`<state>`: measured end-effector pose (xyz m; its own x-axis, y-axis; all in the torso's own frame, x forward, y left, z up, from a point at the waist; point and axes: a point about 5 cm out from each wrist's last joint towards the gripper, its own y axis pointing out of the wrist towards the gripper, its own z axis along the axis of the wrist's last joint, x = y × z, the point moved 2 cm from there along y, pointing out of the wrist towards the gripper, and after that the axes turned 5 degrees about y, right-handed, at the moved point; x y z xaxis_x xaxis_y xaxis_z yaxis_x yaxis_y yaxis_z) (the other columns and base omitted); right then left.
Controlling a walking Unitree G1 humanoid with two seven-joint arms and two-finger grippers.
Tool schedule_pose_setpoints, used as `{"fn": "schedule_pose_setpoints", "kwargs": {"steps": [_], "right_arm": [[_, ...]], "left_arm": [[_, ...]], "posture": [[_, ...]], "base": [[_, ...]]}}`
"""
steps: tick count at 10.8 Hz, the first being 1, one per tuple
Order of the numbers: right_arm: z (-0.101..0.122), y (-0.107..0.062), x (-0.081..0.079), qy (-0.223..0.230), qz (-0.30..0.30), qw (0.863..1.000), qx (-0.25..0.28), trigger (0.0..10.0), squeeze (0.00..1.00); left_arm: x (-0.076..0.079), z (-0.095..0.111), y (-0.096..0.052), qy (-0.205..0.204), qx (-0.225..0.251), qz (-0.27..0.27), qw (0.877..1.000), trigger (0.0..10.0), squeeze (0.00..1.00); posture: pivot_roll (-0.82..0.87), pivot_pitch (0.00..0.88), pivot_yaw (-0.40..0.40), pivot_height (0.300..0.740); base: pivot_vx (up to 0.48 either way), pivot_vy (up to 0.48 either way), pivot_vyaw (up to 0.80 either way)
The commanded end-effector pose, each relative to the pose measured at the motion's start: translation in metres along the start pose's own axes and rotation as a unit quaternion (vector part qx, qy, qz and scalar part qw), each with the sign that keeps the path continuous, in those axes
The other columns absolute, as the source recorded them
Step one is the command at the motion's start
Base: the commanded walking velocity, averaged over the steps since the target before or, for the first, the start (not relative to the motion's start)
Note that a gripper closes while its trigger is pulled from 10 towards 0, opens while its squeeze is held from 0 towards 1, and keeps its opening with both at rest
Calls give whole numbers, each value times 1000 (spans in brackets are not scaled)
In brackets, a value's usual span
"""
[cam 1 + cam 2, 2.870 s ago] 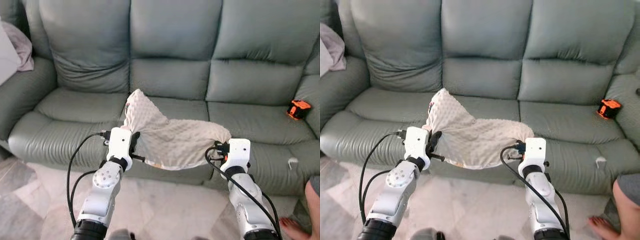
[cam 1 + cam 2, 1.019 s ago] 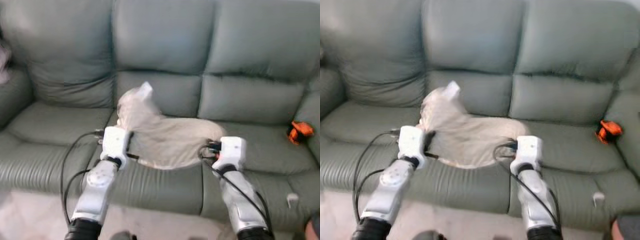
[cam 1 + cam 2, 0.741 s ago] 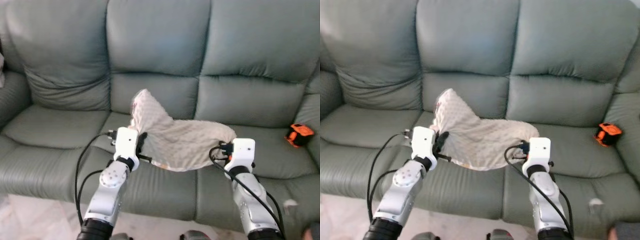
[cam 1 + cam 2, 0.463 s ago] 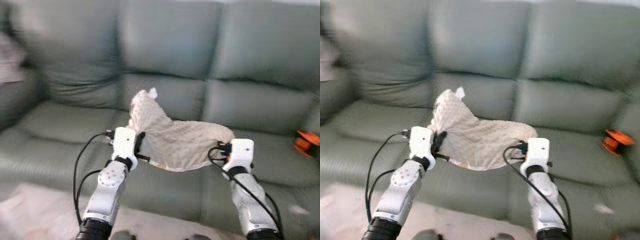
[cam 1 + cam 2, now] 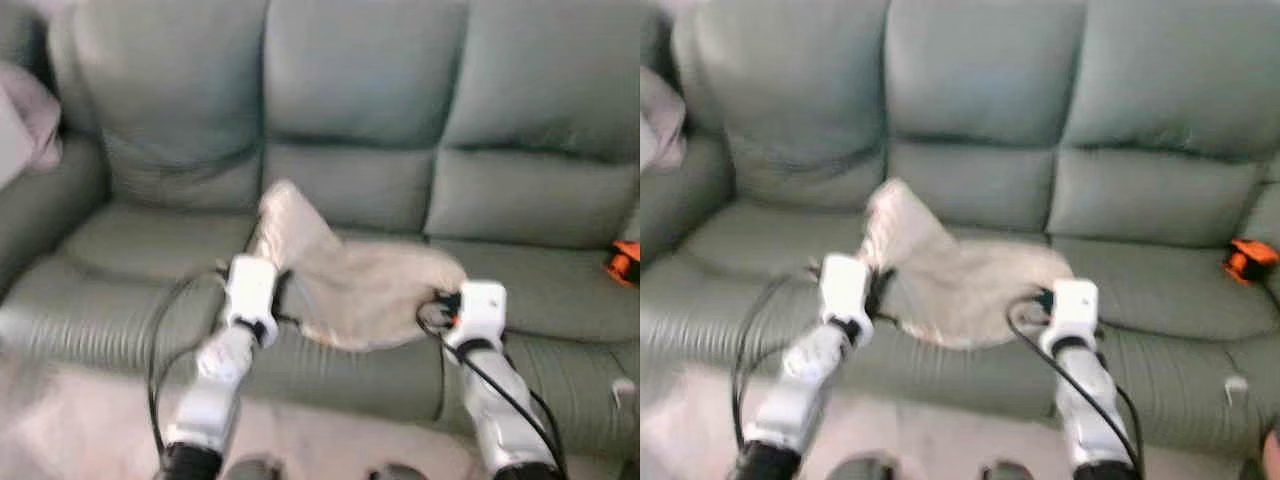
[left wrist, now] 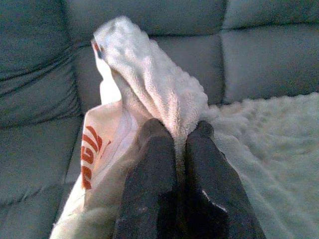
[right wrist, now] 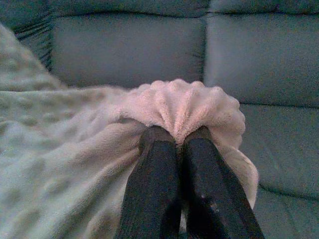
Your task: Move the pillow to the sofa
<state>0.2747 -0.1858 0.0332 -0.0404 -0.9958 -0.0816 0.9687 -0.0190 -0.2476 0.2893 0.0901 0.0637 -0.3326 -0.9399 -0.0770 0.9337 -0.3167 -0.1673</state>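
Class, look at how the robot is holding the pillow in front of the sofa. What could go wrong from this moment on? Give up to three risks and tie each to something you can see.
1. Each gripper, left and right, pinches only a fold of fabric at the pillow's edge, so it might slip free.
2. The pillow sags over the sofa's front edge; released here, it could slide to the floor.
3. The head views are blurred, so placement may be misjudged.

View: swung left, so the pink cloth (image 5: 35, 115) on the sofa's (image 5: 360, 90) left arm came further into sight.
Orange object (image 5: 626, 262): slid to the right edge.
Sharpness: stayed blurred, as half a second before.
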Motion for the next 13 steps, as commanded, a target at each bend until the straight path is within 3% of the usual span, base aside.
{"fn": "schedule_pose_setpoints", "kwargs": {"steps": [1,7,11,13], "right_arm": [[7,3,-13,3,18,1000,14,10000,0],[6,3,-12,4,17,1000,12,10000,0],[6,3,-13,4,17,1000,13,10000,0],[6,3,-13,5,17,1000,11,10000,0]], "left_arm": [[-6,10,0,7,22,8,1000,10000,0],[-4,11,-2,-7,26,-11,1000,10000,0],[-4,12,-3,-5,26,-14,1000,10000,0],[-4,11,-3,-5,25,-14,1000,10000,0]], "posture": [[-38,0,10,740],[-40,0,12,740],[-40,0,13,740],[-40,0,15,740]], "base": [[0,0,-419],[0,0,-73],[284,0,0],[315,0,-628]]}}
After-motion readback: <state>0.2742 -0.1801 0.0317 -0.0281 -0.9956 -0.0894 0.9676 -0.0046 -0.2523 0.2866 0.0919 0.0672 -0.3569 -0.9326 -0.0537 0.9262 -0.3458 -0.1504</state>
